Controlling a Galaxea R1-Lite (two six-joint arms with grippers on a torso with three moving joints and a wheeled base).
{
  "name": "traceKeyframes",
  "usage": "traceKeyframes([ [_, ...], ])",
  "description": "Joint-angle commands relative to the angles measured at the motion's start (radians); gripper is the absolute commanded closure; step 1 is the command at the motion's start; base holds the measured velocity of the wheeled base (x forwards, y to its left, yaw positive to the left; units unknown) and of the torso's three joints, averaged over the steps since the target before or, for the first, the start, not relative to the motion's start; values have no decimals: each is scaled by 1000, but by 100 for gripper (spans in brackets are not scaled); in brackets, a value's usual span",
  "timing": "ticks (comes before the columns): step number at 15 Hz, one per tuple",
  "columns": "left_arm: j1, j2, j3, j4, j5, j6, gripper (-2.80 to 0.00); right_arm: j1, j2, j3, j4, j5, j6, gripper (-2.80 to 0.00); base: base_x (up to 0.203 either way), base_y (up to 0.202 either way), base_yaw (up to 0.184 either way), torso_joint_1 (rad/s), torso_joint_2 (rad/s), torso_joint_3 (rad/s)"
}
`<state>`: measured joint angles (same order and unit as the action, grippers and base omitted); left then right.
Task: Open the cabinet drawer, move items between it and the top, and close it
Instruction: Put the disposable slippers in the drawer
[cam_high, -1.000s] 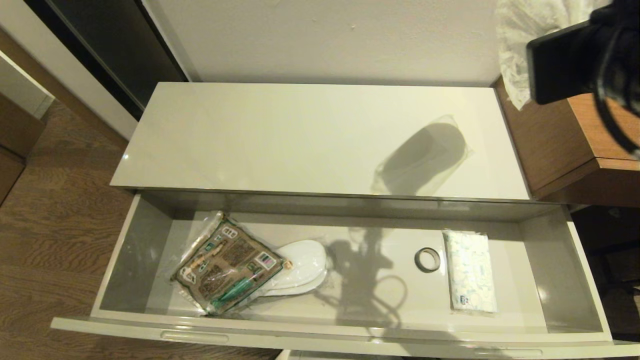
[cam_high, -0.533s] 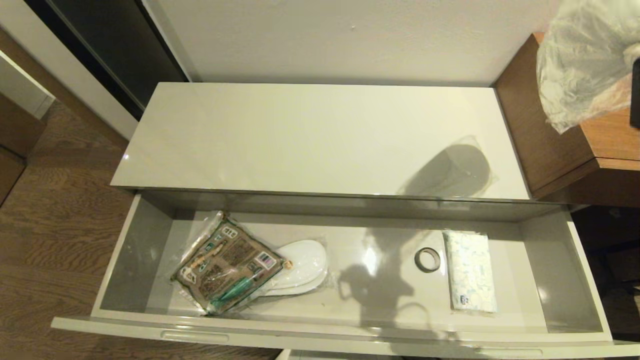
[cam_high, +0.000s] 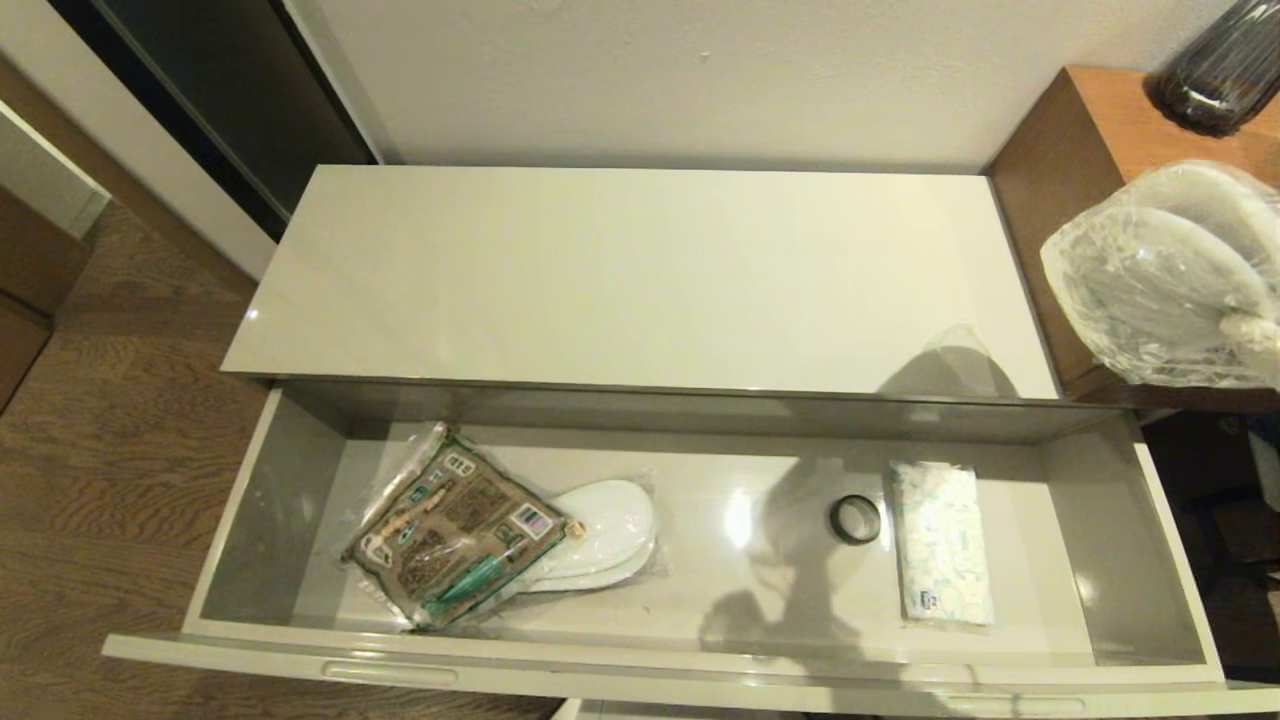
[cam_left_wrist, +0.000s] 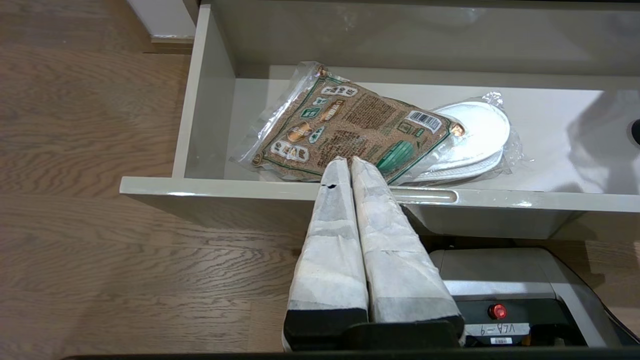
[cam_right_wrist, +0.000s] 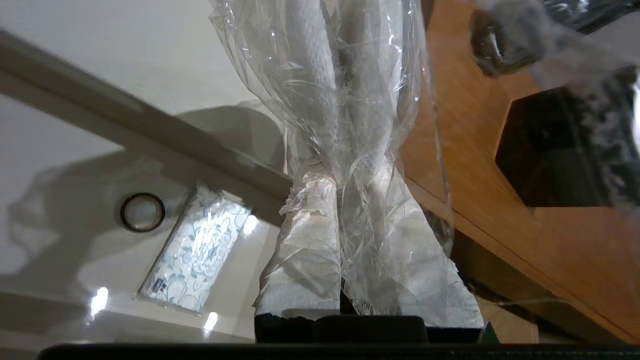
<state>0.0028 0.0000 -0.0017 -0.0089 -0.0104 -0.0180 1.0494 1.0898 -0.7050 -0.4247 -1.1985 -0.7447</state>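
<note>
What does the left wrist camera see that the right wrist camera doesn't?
Only the left wrist view shows the shut left end effector before the cabinet drawer's front, the brown-and-green packet lying on a wrapped slipper pair, and the wood floor.

Only the right wrist view shows the right end effector gripping another wrapped slipper pair, the tissue pack and the wooden side unit.

Both show the drawer's inside.

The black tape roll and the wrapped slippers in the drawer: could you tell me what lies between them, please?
Nothing: in the head view, only bare drawer floor crossed by shadow separates the tape roll from the slippers.
</note>
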Motion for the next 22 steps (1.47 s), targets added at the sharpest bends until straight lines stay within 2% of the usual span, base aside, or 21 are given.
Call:
traceKeyframes([
  [1,0,2,0,0,0,0,0,29,7,49,2,-2,-5,0,0,0,0,0,0,0],
  [4,-1,2,0,0,0,0,0,41,51,67,11,0,-5,0,0,0,0,0,0,0],
  [8,-1,2,0,0,0,0,0,36,66,194,80,-1,-5,0,0,0,0,0,0,0],
  [15,0,2,0,0,0,0,0,37,-35,329,210,0,-7,0,0,0,0,0,0,0],
  [18,0,2,0,0,0,0,0,40,-77,415,239,53,-8,0,0,0,0,0,0,0],
  [22,0,2,0,0,0,0,0,38,-57,422,241,99,-7,0,0,0,0,0,0,0],
])
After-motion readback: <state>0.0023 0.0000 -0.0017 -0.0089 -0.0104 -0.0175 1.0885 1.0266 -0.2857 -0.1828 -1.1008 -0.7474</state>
